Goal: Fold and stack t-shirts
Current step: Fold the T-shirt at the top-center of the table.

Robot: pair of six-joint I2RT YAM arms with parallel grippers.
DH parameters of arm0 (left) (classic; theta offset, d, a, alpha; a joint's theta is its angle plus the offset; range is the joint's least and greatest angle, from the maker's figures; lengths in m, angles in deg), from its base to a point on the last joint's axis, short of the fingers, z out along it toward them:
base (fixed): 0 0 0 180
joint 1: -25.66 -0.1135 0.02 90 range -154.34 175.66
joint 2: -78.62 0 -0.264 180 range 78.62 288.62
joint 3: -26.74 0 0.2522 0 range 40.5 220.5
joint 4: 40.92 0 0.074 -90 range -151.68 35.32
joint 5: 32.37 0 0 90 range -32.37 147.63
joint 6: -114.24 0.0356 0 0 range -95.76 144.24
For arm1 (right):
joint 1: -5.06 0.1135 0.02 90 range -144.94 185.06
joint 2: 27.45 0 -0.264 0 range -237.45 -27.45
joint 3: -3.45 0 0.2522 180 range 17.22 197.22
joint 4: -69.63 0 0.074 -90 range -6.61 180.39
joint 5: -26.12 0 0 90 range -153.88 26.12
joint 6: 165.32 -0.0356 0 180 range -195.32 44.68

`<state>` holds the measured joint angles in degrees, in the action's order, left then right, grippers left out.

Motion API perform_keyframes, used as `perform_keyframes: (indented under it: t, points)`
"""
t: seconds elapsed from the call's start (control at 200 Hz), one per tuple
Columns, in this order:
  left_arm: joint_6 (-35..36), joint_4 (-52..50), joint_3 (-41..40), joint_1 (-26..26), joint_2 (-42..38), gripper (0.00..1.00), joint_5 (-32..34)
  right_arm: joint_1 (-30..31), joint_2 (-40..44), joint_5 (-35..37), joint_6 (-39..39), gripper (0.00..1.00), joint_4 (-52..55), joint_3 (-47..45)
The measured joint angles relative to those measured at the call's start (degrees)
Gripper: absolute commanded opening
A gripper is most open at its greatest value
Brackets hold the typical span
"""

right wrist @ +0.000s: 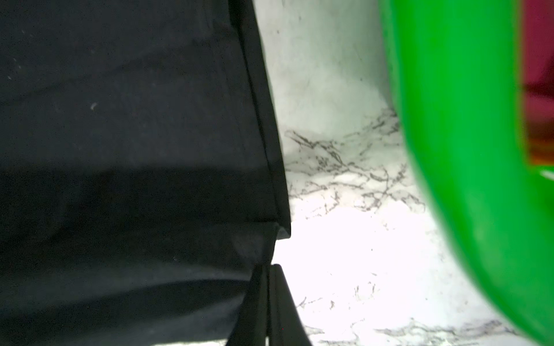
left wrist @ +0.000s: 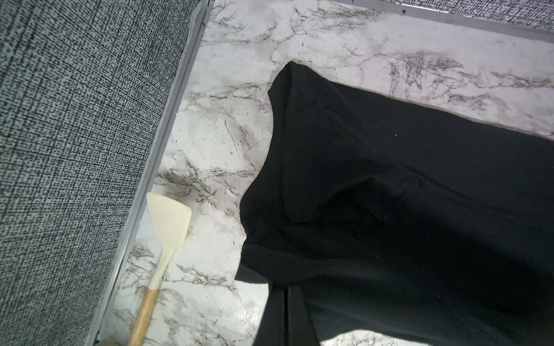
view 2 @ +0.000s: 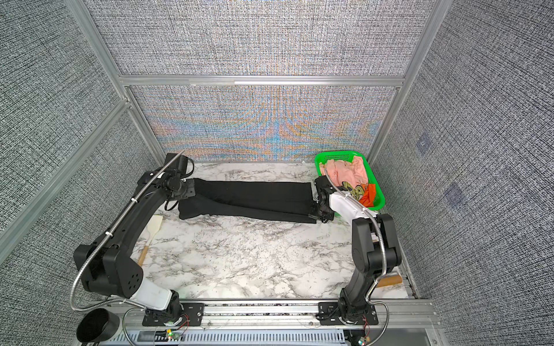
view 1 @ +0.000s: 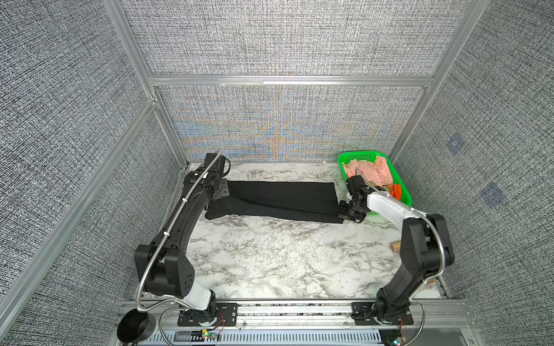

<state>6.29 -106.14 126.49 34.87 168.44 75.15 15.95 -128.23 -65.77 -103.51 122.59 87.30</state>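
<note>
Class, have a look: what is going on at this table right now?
A black t-shirt is being folded on the marble table. It lies as a long folded band, the left gripper shut on one end and the right gripper shut on the other. A green basket beside the right gripper holds a crumpled peach-pink shirt and an orange shirt.

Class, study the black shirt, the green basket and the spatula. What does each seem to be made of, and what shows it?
The black shirt looks like soft matte cloth, perhaps cotton knit: it lies in limp folds. The green basket looks like glossy moulded plastic, with perforated walls. The spatula has a cream blade, possibly silicone, and a handle showing wood grain.
</note>
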Motion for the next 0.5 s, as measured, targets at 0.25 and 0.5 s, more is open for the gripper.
perform_keyframes:
  t: [0.25, 0.5]
  points:
    - [2.6, 0.6, 2.2, -0.7, 4.2, 0.0, -1.4, -0.2, -5.2, 0.2, 1.0, 0.0, 2.5, 6.8]
    - [3.6, 0.7, 3.8, -0.9, 7.7, 0.0, -1.7, -1.1, -9.9, -0.1, 1.9, 0.03, 5.4, 13.3]
